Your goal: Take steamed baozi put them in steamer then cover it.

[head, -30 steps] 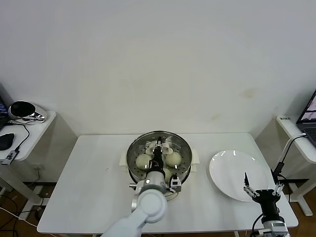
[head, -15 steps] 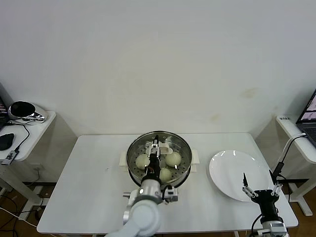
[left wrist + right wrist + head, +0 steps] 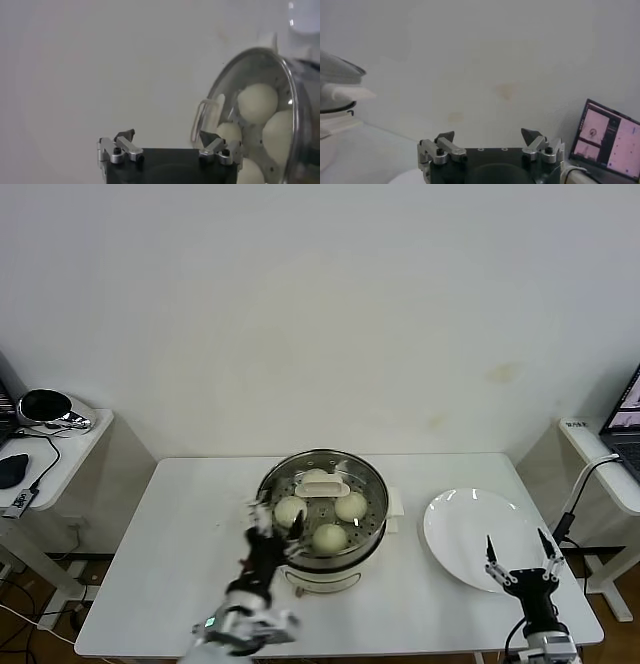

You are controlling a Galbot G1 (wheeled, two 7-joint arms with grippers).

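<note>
**Desk:** Where is the left claw right now?

**Me:** I see the left claw (image 3: pixel 268 529) over the tabletop (image 3: pixel 180 534), just off the near-left edge of the steamer (image 3: pixel 322 514). Its fingers are spread wide and it grips nothing. On the left wrist camera one fingertip (image 3: pixel 206 136) sits in front of the steamer's wall, but I can't say whether it touches the metal.

**Desk:** And the buns?

**Me:** Four baozi (image 3: pixel 330 536) lie in the steamer, beyond and to the right of that claw. Three show plainly on the head camera; the fourth is partly hidden behind the cover handle. The wrist camera shows them (image 3: pixel 257 102) through the glass.

**Desk:** So the cover is on?

**Me:** Yes, I see the cover (image 3: pixel 368 494) seated on the steamer's rim, with its handle (image 3: pixel 322 484) at the centre, well beyond the left claw's tips.

**Desk:** Right arm?

**Me:** Parked. The right claw (image 3: pixel 518 559) hangs at the near edge of the plate (image 3: pixel 470 524), far to the right of the steamer, fingers spread, empty. The plate's bare face lies just beyond its tips. Its own camera (image 3: pixel 489 136) shows both tips apart with the wall beyond them.
</note>
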